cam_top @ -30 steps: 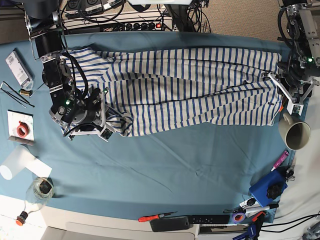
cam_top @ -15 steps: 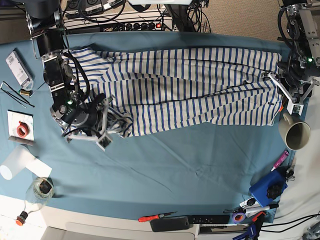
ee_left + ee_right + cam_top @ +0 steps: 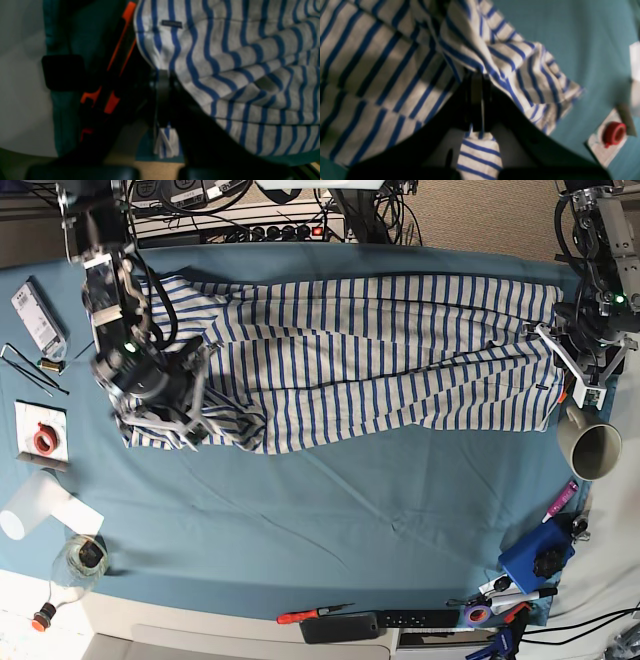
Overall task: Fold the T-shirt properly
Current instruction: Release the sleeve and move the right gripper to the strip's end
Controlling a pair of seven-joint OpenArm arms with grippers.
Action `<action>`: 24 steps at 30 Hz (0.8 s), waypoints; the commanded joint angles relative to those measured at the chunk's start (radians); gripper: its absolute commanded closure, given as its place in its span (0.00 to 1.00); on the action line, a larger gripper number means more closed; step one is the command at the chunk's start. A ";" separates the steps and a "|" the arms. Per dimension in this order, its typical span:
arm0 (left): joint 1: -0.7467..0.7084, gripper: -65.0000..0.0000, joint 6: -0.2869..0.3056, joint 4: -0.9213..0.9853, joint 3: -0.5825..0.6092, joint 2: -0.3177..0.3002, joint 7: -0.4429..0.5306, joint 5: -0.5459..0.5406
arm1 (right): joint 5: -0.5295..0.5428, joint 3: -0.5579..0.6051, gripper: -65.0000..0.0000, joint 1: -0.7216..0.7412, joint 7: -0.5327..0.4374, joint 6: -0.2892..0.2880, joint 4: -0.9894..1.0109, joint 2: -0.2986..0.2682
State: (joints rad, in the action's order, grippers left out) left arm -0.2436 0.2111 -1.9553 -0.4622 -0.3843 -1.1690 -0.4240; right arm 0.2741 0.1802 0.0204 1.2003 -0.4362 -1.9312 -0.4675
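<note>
The T-shirt (image 3: 370,360) lay stretched sideways across the far half of the table (image 3: 330,510), from nine o'clock to three o'clock. At nine o'clock the right end effector (image 3: 477,100) had clamped tight on a bunched fold of striped cloth, jaws pressed together with fabric poking out beneath them. Over at three o'clock the left end effector (image 3: 162,100) pinched the shirt's hem just as firmly, a scrap of stripe hanging below its jaws. A red roll (image 3: 44,441) sat near eight o'clock, apart from the cloth.
</note>
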 commanded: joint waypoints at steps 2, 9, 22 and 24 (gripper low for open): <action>0.005 1.00 0.000 -0.019 -0.007 -0.014 0.013 0.001 | -0.001 -0.078 1.00 -0.036 -0.039 0.003 -0.072 -0.014; 0.006 1.00 0.000 -0.019 -0.007 -0.014 0.013 0.001 | 0.076 -0.296 1.00 -0.192 -0.048 -0.004 -0.163 -0.014; 0.005 1.00 0.000 -0.019 -0.007 -0.015 -0.010 0.001 | 0.149 -0.498 1.00 -0.334 -0.006 -0.027 -0.216 -0.014; 0.005 1.00 0.000 -0.020 -0.007 -0.015 -0.014 0.001 | 0.185 -0.533 1.00 -0.363 0.008 -0.027 -0.216 -0.014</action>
State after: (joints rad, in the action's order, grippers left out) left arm -0.2440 0.2111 -1.9560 -0.4622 -0.3847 -1.1885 -0.4240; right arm 0.4679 -0.3424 -0.3473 1.2221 -0.4690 -2.1292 -0.4652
